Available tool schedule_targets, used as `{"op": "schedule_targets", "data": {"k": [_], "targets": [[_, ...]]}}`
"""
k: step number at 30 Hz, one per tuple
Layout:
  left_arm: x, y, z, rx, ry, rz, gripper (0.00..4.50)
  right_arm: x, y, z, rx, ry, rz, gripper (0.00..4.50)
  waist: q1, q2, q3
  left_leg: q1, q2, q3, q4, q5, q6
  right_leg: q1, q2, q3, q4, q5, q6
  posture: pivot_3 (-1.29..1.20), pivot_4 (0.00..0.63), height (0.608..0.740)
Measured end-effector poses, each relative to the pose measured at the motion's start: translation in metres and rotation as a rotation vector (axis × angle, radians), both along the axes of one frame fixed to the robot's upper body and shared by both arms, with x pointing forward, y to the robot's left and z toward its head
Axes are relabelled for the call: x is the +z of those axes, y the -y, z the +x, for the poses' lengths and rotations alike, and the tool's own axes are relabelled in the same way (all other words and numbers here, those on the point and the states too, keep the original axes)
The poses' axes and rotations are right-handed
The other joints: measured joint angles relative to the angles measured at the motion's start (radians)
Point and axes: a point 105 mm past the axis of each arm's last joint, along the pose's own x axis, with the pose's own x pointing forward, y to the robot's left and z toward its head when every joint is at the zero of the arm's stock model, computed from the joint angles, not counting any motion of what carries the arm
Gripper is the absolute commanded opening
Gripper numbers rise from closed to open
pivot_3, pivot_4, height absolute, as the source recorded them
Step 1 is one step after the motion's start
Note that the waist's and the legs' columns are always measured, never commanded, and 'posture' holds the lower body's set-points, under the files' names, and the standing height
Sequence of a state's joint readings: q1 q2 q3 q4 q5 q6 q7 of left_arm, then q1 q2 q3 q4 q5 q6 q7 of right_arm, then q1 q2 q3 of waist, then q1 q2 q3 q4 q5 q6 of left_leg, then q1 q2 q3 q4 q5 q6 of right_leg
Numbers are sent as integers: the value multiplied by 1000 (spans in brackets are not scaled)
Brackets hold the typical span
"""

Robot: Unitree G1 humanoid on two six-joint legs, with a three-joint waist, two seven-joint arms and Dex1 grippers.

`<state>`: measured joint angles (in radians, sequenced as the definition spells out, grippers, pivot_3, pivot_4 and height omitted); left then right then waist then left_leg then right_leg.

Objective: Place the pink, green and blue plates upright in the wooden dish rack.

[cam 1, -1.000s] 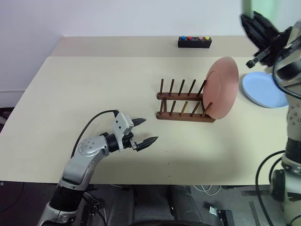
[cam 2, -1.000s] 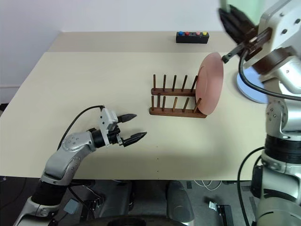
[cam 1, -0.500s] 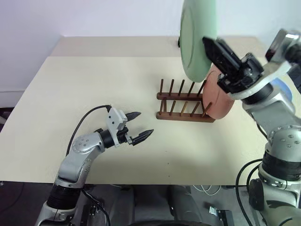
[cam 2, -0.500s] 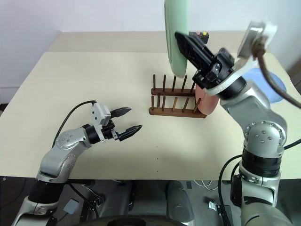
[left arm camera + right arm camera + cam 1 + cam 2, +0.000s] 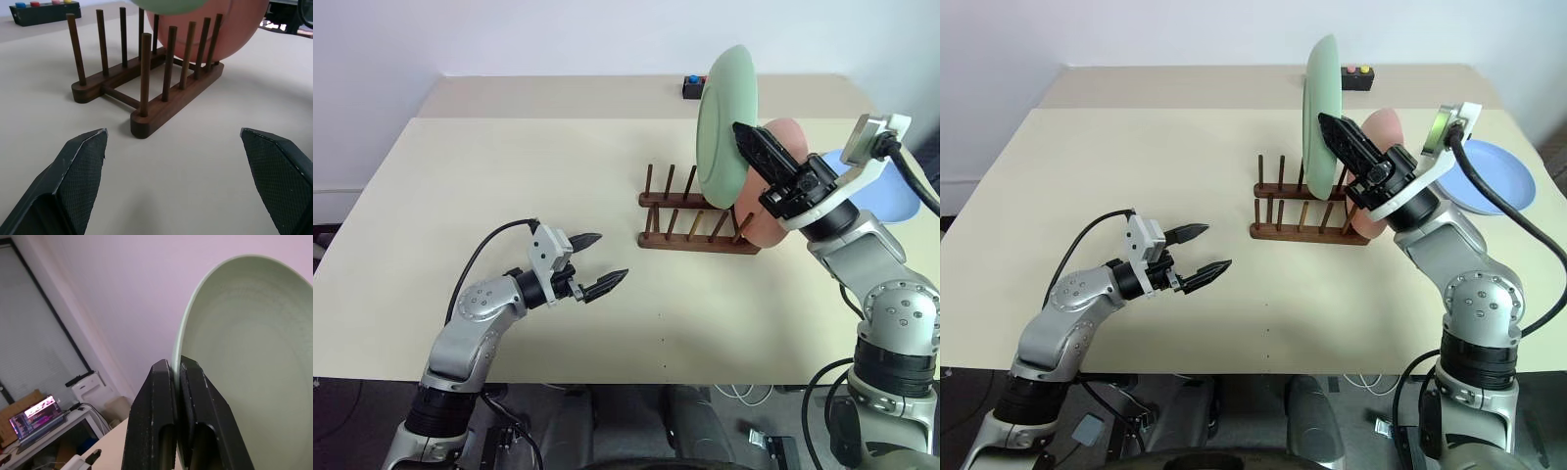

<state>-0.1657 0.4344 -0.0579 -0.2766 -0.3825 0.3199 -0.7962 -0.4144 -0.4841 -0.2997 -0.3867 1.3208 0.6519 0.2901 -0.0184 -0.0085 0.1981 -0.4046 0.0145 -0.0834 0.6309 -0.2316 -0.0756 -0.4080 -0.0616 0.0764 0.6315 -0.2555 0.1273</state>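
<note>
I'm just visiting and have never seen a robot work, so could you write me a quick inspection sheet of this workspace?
Surface: beige table, bare in front.
Job's things: wooden dish rack holds the pink plate upright at its right end; green plate held on edge above the rack; blue plate flat on the table, right of the rack.
Clutter: black button box at the far edge.
Grippers: left gripper open, empty, above the table; right gripper shut on the green plate's rim.
Cables: black cable along the left arm.
Surroundings: white wall behind.
</note>
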Motion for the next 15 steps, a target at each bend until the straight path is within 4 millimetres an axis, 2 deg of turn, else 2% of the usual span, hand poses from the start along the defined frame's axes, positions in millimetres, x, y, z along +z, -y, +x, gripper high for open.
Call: {"op": "schedule_targets", "data": {"k": [15], "targets": [[0,0,0,-3,1,-1,4500,-20,1,11,-16,-124,33,65,-1,0,0,0,0,0,0,0,0,0,0,0,0,0,0,0,150,730]]}}
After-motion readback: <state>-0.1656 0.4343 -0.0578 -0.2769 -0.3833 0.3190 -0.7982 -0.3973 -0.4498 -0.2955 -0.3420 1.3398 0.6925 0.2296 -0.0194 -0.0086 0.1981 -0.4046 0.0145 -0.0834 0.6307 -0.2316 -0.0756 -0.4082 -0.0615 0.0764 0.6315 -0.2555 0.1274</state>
